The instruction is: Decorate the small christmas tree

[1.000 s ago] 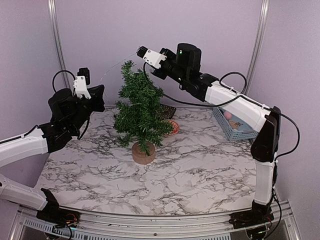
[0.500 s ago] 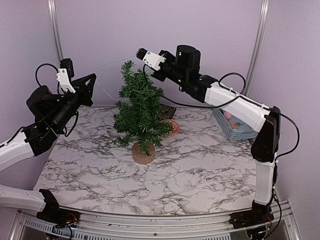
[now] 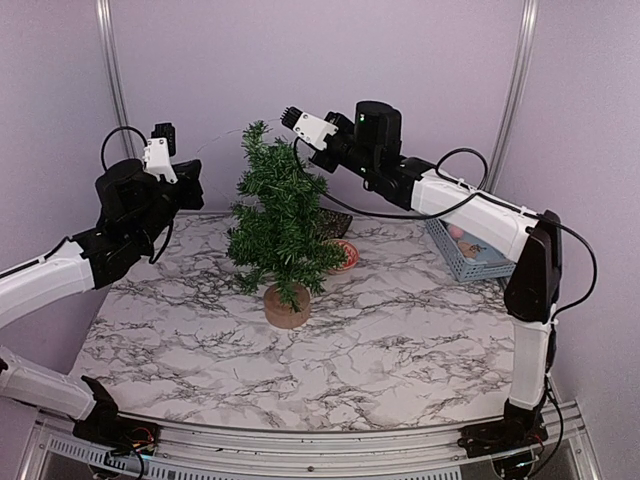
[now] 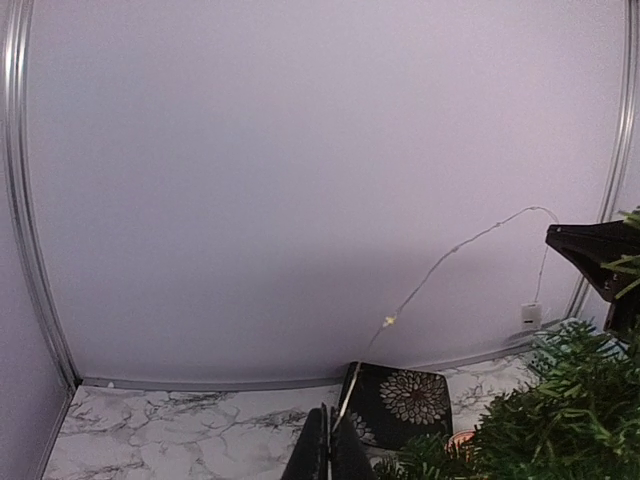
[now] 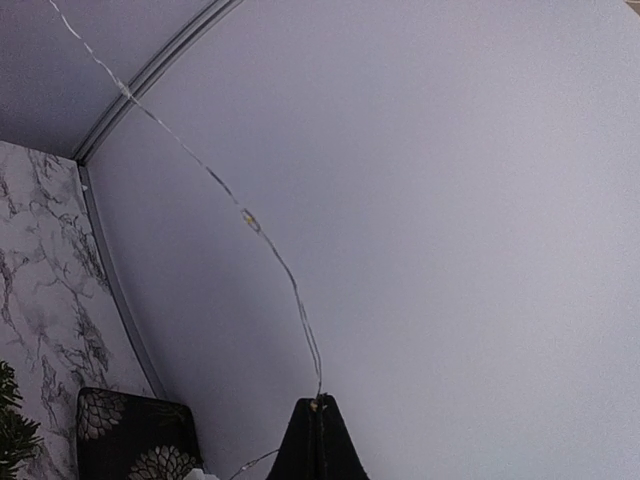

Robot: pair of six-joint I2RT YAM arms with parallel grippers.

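The small christmas tree [image 3: 280,225] stands upright mid-table on its round tan base [image 3: 287,306]; its branches show at the right in the left wrist view [image 4: 560,410]. A thin wire light string [image 4: 389,320] with tiny bulbs runs between both grippers above and behind the treetop; it also shows in the right wrist view [image 5: 250,218]. My left gripper [image 3: 192,177] is raised to the left of the tree, shut on the string [image 4: 331,445]. My right gripper [image 3: 303,148] is behind the treetop, shut on the string [image 5: 320,410].
A black box with a white flower pattern [image 3: 335,222] lies behind the tree by the back wall and also shows in the left wrist view [image 4: 400,400]. A small red round thing [image 3: 347,255] sits beside it. A blue basket [image 3: 465,258] of ornaments stands at the right edge.
My left gripper swung out to the left, then came back right toward the tree, still holding the string. My right gripper shifted slightly right and down.
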